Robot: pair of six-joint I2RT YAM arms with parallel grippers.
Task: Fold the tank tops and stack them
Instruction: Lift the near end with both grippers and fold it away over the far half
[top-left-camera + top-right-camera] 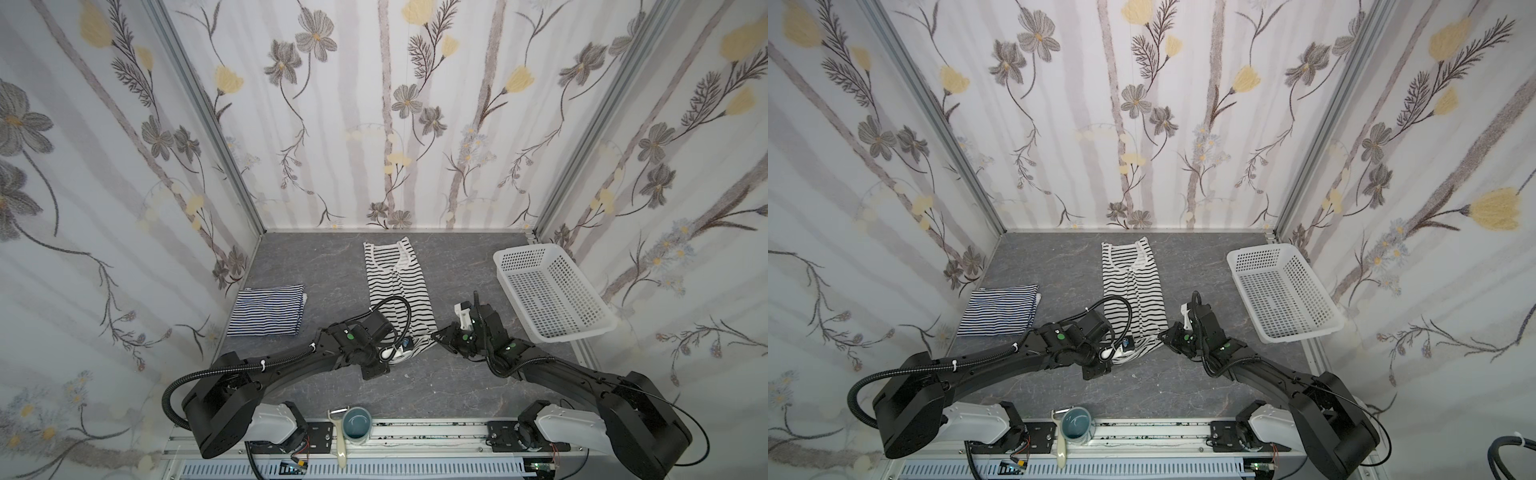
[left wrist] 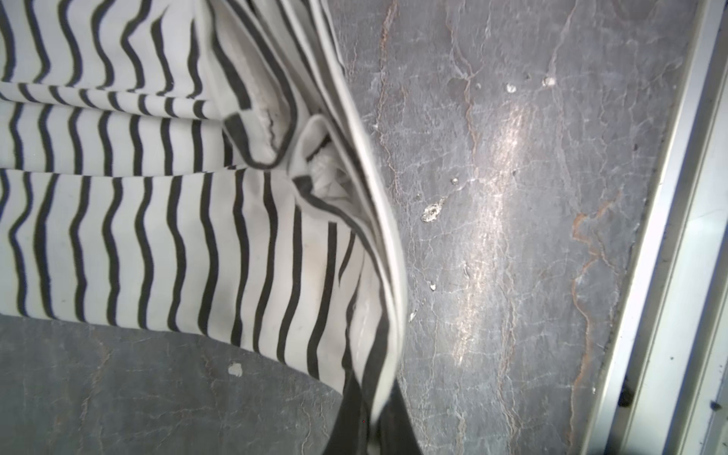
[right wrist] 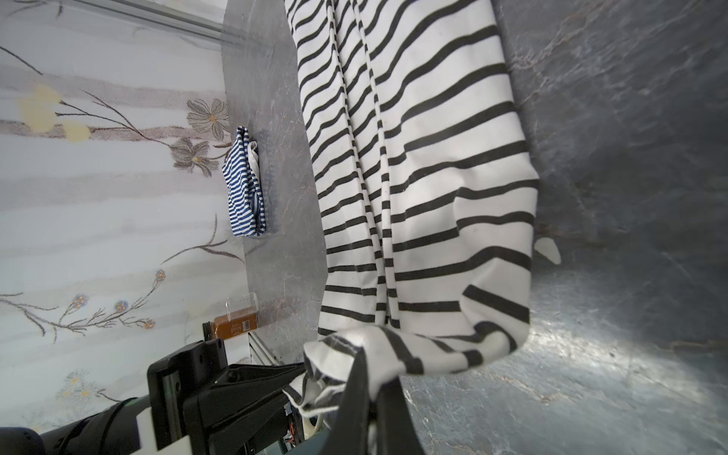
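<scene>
Black-striped tank top [image 1: 395, 282] lies midway across the worktop [image 1: 332, 266], neck toward the far edge, near hem clamped in the left jaws and right jaws. Navy-striped tank top [image 1: 266, 309] sits folded by the left edge.

Both top views are bright and evenly lit from overhead. The pale floral wallpaper walls [image 1: 374, 124] are nearly washed out, only soft, faint shadows lie on the grey marbled tabletop [image 1: 324, 266] under the black robot arms [image 1: 291, 361], and the wide lens bows the aluminium corner posts [image 1: 208, 124] toward the edges. In the left wrist view a pale streak of glare crosses the tabletop. In the right wrist view the tabletop beside the white knit tank top with wide black stripes [image 3: 433, 177] lies in deep shade, with a glossy patch near the lens, where the cloth blurs.
</scene>
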